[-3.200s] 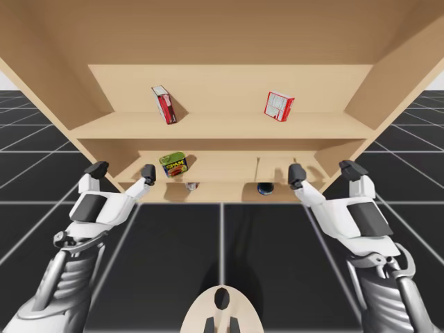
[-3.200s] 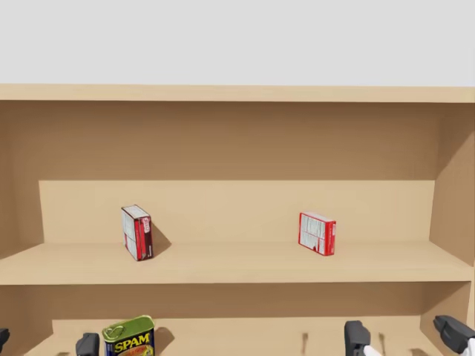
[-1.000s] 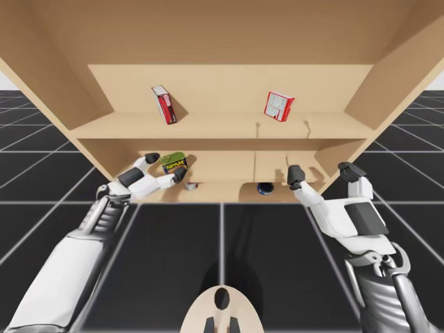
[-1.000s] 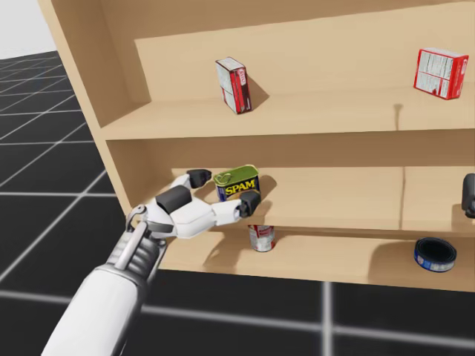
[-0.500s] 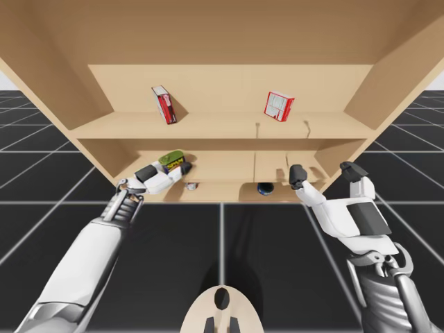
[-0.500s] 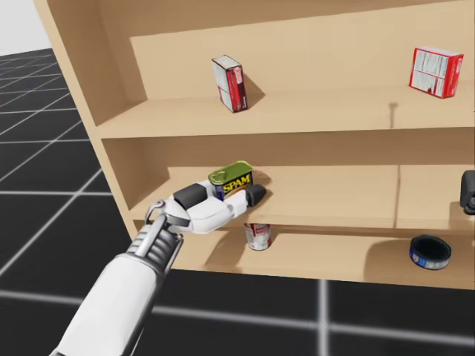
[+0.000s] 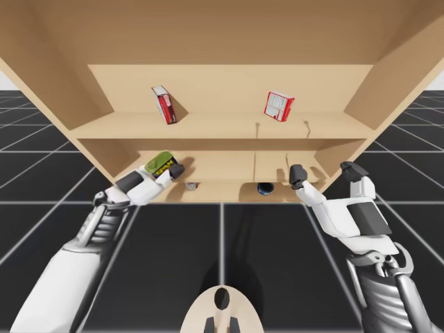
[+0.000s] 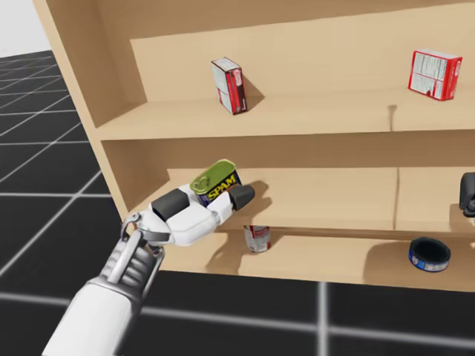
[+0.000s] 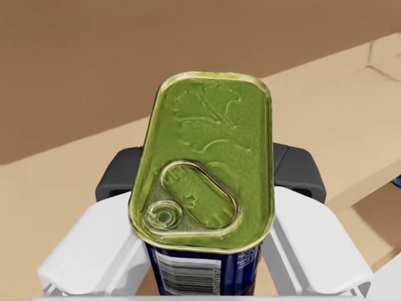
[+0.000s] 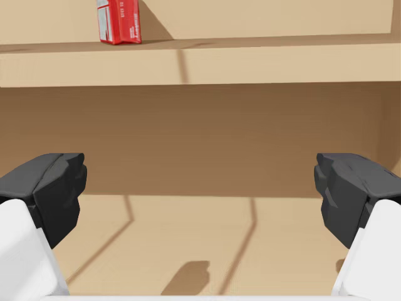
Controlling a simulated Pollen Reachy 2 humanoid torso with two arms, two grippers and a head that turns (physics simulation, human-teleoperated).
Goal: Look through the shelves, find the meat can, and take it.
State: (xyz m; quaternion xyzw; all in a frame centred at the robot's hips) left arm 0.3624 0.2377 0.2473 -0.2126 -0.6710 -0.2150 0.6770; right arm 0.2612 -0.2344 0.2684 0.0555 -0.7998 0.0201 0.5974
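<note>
Taking step: left gripper (image 9: 208, 172) clamps the tilted green-lidded blue rectangular tin (image 9: 203, 138) — next, draw it clear of the wooden shelf (image 8: 326, 196); right gripper's (image 10: 207, 188) fingers gape.

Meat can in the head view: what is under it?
The meat can is tilted, clamped in my left hand; the white palm lies under it and covers its base. Lower down, a small red-and-white can stands on the bottom shelf.
</note>
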